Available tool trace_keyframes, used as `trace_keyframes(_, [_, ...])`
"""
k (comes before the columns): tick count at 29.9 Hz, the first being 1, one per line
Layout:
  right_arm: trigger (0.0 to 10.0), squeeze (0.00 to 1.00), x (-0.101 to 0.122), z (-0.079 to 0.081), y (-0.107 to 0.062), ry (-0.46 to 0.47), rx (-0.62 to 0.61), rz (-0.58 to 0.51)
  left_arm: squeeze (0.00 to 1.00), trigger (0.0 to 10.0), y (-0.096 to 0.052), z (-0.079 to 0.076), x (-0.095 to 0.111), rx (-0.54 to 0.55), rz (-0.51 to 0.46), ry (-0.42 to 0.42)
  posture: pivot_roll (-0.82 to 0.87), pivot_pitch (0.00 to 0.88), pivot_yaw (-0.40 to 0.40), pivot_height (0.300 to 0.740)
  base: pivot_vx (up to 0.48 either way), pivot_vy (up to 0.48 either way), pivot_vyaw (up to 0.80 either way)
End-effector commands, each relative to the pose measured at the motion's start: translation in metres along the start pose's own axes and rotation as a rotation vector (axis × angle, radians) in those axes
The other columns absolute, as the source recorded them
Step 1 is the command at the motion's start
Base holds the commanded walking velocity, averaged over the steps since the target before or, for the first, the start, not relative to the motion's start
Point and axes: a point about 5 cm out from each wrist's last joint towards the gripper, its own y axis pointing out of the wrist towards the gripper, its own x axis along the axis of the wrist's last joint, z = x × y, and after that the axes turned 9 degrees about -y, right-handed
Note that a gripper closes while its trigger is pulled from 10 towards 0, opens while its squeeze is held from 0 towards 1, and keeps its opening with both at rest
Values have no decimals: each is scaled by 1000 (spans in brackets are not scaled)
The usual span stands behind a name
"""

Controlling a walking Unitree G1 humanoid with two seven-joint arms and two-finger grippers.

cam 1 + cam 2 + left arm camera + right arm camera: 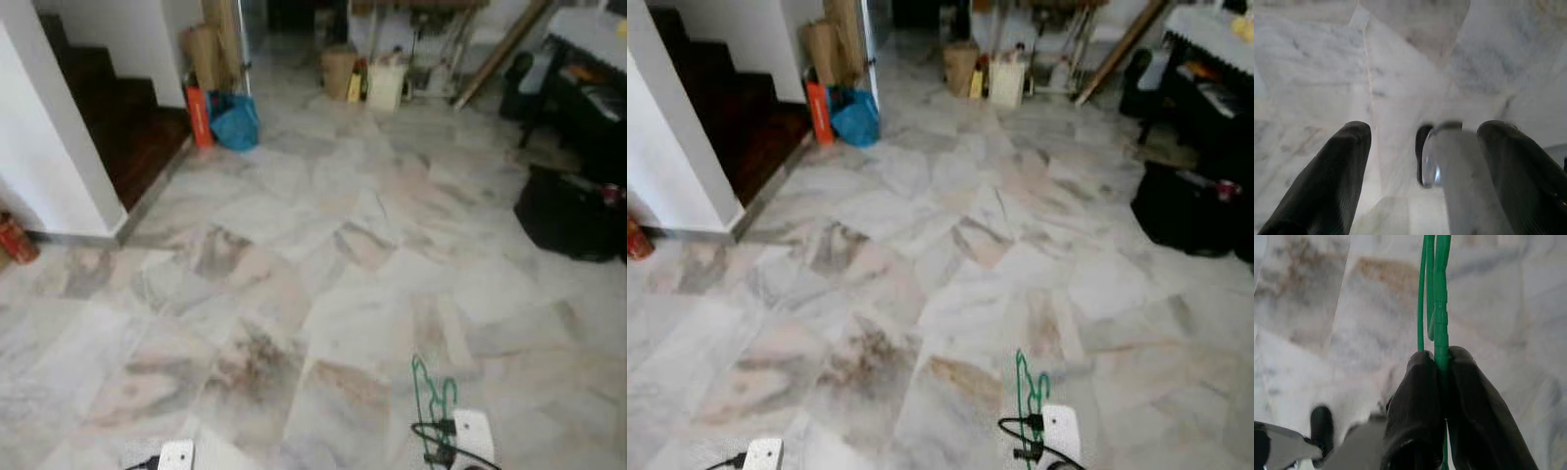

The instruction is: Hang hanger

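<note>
A thin green hanger (428,390) sticks up from my right arm at the bottom right of the head views. In the right wrist view my right gripper (1442,363) is shut on the green hanger (1436,289), its two black fingers (1418,396) pressed against the wire. My left gripper (1422,134) is open with nothing between its fingers (1332,171), pointing down at the marble floor beside a silver leg part. The left arm's wrist (176,455) sits low at the bottom left.
Marble floor (294,274) stretches ahead. A white wall corner (59,157) and dark stairs (127,127) stand at left. A blue bag (235,122) and orange box (199,116) sit by the stairs. Boxes (339,70) clutter the far end. A black bag (568,215) lies at right.
</note>
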Motion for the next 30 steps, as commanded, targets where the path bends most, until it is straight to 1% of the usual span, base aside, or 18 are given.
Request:
trace_keyframes(1, [10000,0,3,8,1,16,17,-14,0,10000,-1,10,-3,25,14,5,26,0,-29,716,341,0,0])
trace_keyframes(3, [10000,0,3,8,1,21,17,-13,0,10000,-2,10,-3,26,16,5,26,0,-29,716,341,0,0])
trace_keyframes(8, [10000,0,2,9,1,16,28,-7,0,10000,-2,11,-5,28,19,4,26,0,-29,716,341,0,-788])
trace_keyframes(10, [10000,0,2,9,1,14,28,-9,0,10000,-2,11,-6,28,21,4,27,0,-30,716,341,0,-425])
trace_keyframes(30, [10000,0,2,9,1,4,33,-9,0,10000,-2,11,-8,31,29,7,28,0,-30,716,338,0,0])
